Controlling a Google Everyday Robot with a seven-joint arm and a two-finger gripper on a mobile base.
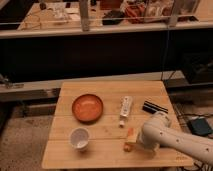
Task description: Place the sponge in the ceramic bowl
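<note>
The ceramic bowl (87, 107), orange-brown and glossy, sits left of centre on the wooden table (107, 89) and looks empty. The sponge is out of view; no blue block shows anywhere on the table. My white arm comes in from the lower right, and its end with the gripper (142, 145) points down at the table's front right, well right of the bowl. The gripper's end is covered by the arm's own body.
A white cup (80, 138) stands in front of the bowl. A white tube-like piece (126, 107) lies right of the bowl, and a black bar with white stripes (155, 107) lies further right. An orange piece (131, 138) sits just left of the arm's end.
</note>
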